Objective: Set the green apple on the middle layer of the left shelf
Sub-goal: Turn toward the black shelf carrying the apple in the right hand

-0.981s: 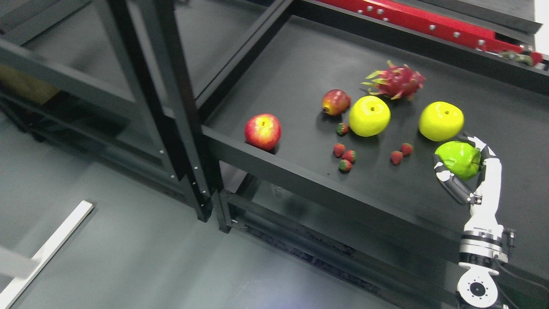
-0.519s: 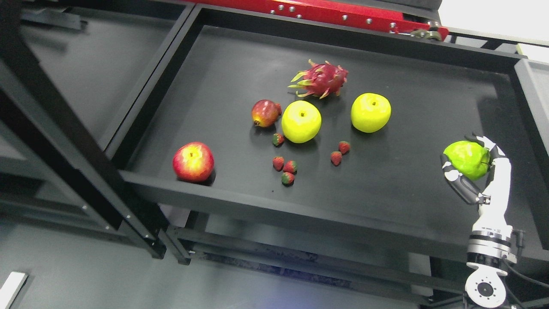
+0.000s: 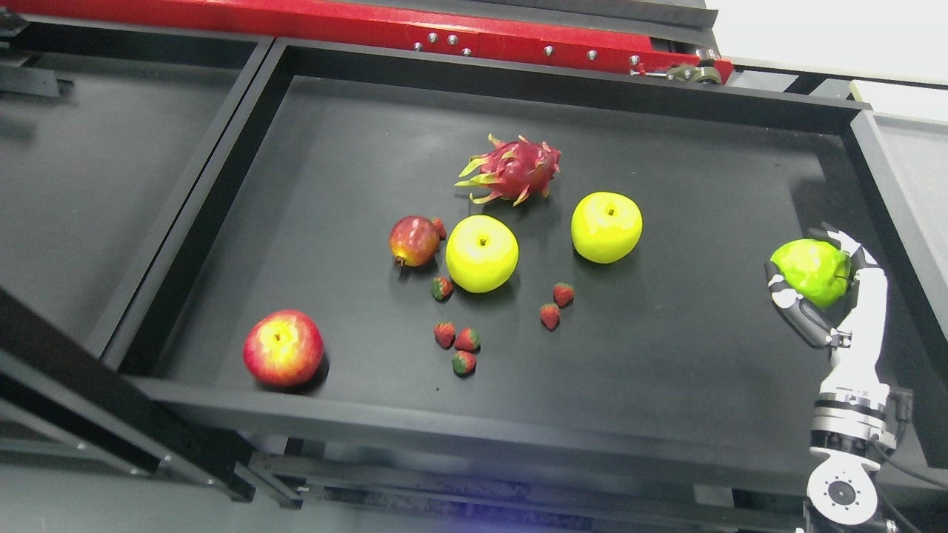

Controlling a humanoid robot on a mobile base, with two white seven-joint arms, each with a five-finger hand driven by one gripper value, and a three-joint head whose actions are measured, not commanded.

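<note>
A green apple (image 3: 809,270) sits in my right hand (image 3: 818,285), whose black and white fingers curl around it from below and behind. The hand holds it above the right end of the black shelf tray (image 3: 666,385), close to the tray's right wall. My right forearm rises from the lower right corner. A second black shelf surface (image 3: 81,192) lies to the left of this tray, behind its left rim. My left arm does not show.
On the tray lie a red apple (image 3: 283,348) near the front left, a small pomegranate (image 3: 412,240), two yellow apples (image 3: 481,253) (image 3: 606,226), a dragon fruit (image 3: 512,169) and several strawberries (image 3: 463,342). A red beam (image 3: 370,22) runs along the back.
The camera has swung right, so the whole scene slid left and the shelf post left the middle of the picture. My right hand keeps the green apple at about the same spot in view.
</note>
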